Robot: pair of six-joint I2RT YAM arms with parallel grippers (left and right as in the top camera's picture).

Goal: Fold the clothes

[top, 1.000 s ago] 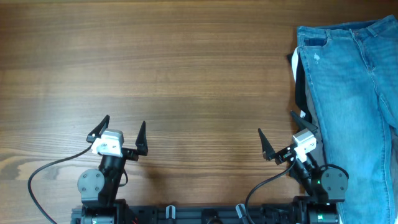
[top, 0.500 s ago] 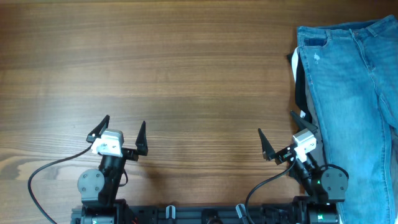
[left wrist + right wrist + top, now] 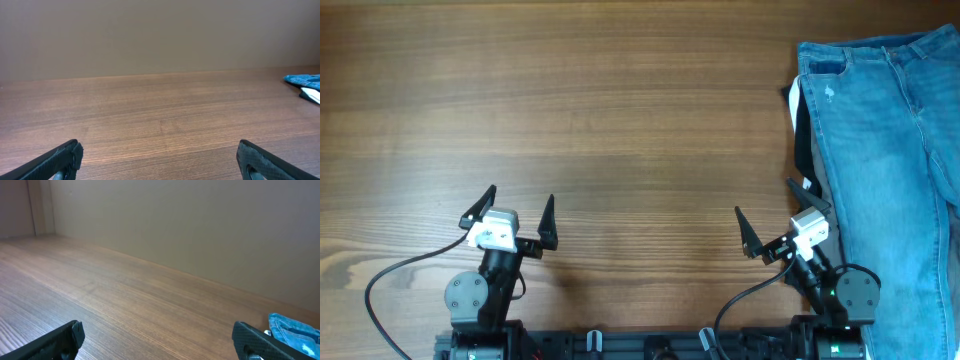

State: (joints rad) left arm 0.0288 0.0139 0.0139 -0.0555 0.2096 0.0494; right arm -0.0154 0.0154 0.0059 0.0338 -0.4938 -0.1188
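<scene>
The left gripper is sitting at the near edge of the wooden table, its fingers standing wide apart and gripping nothing. The right gripper is doing likewise, with its outer finger reaching just beside the light blue denim jeans. These are lying flat along the table's right side, stretching away from the near edge and running off the frame.

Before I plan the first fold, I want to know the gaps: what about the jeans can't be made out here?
- Overhead: the jeans run off the right and bottom edges, so their far side and lower end are unseen.
- Overhead: a white and dark bit at their left edge is too small to identify.
- Wrist views: only slivers of the jeans show, cut by the right edge.
</scene>
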